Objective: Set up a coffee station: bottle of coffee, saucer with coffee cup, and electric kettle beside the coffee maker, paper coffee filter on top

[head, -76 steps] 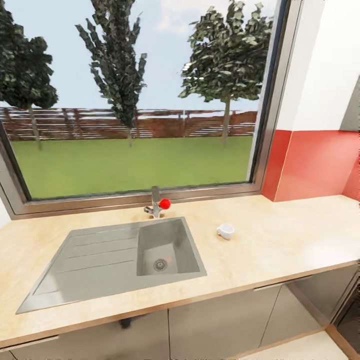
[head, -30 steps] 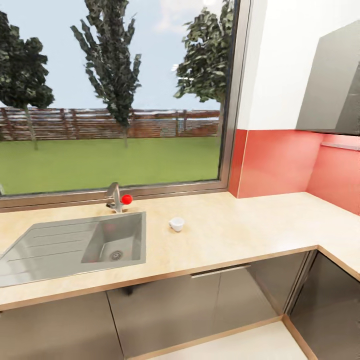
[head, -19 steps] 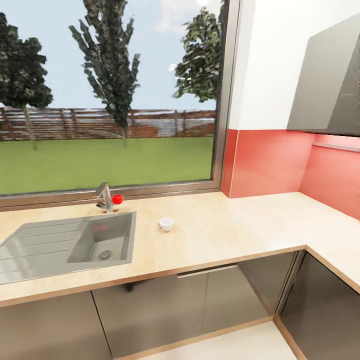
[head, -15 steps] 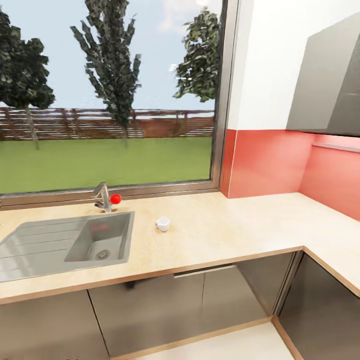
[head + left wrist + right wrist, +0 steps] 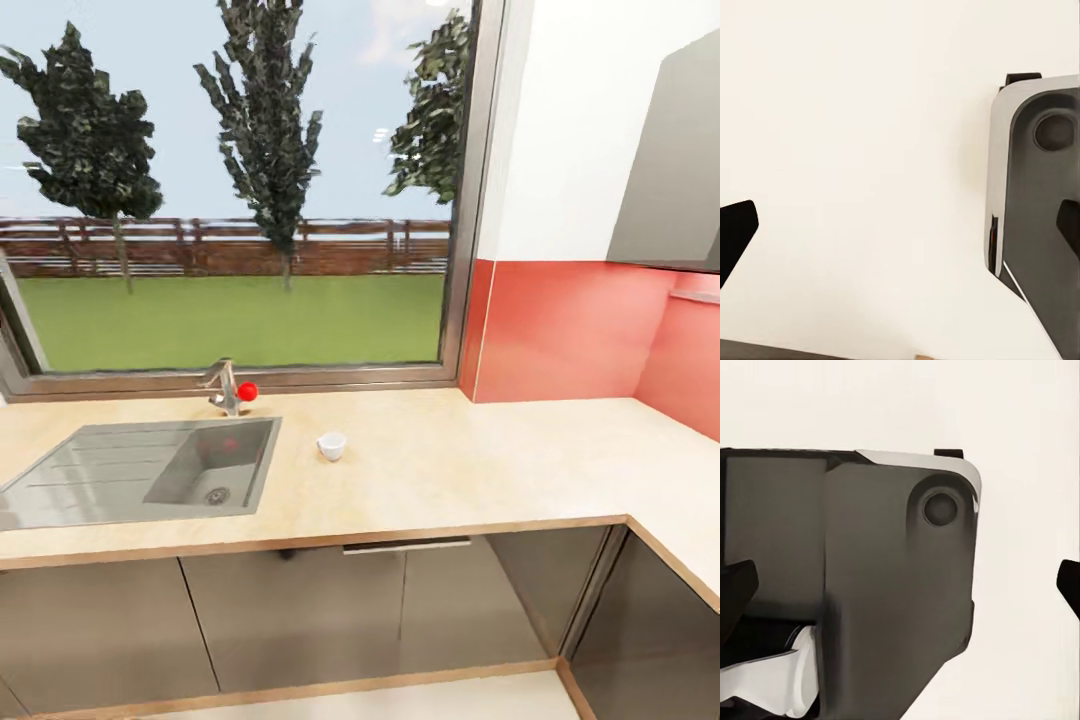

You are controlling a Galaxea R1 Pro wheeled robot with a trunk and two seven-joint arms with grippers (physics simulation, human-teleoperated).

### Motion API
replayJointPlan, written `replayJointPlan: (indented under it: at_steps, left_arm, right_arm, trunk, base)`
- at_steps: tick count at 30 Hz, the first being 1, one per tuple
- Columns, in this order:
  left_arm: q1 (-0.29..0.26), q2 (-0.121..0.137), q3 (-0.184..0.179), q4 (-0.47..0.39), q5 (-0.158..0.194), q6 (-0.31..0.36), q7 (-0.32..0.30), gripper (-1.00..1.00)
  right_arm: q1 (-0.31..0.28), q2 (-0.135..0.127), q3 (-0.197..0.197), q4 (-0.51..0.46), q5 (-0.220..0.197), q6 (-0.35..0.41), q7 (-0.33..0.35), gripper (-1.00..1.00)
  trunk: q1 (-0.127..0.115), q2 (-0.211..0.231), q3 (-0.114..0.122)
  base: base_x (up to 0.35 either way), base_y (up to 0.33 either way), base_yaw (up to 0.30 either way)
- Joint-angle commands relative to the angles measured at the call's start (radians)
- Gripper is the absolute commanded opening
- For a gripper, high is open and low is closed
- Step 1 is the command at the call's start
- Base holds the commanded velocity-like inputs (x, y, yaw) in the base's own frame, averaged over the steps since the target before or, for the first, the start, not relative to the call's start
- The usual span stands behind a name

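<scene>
Facing the kitchen countertop [image 5: 480, 480], both arms low, nothing held.

Near first: my left gripper [image 5: 900, 225] is spread, dark fingertips [image 5: 735, 229] at opposite sides of its wrist view, pale floor between them and part of my own grey base [image 5: 1042, 202] beside. My right gripper [image 5: 900, 585] is spread too, one fingertip [image 5: 733, 585] at each side, over my grey base and pale floor. Ahead: grey cabinet fronts [image 5: 300, 620] under the worktop's front edge. On the worktop, the inset steel sink [image 5: 150, 470] sits toward its left end. The coffee cup [image 5: 331, 446] stands upright just beside the sink's right rim, about mid-depth, apart from it. Tap [image 5: 228, 388] with red knob at the sink's back edge. Behind: window [image 5: 240, 200], red backsplash [image 5: 560, 330] toward the right corner.
</scene>
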Motion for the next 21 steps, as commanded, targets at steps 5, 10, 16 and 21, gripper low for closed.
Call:
replayJointPlan:
  at_steps: [5, 10, 16, 21]
  left_arm:
    - [-0.001, 0.0, 0.008, 0.002, -0.006, -0.006, 0.005, 1.0]
    - [-0.001, 0.0, 0.012, 0.002, -0.001, -0.009, 0.005, 1.0]
    - [-0.001, 0.001, 0.014, 0.002, 0.001, -0.01, 0.004, 1.0]
    - [-0.001, 0.003, 0.014, 0.0, -0.002, -0.01, 0.004, 1.0]
  right_arm:
    - [0.0, -0.001, 0.008, 0.0, -0.011, -0.002, 0.004, 1.0]
    - [0.0, -0.001, 0.007, -0.001, -0.011, -0.001, 0.004, 1.0]
    - [0.0, 0.0, 0.006, -0.003, -0.01, -0.001, 0.006, 1.0]
    - [0.0, 0.0, 0.006, -0.004, -0.01, -0.003, 0.005, 1.0]
  trunk:
    - [0.0, -0.001, -0.001]
    - [0.0, -0.001, -0.001]
    - [0.0, -0.001, -0.001]
    - [0.0, -0.001, -0.001]
  base:
    - [0.0, -0.273, 0.038]
    - [0.0, -0.18, 0.005]
    - [0.0, -0.02, 0.0]
    - [0.0, -0.002, 0.0]
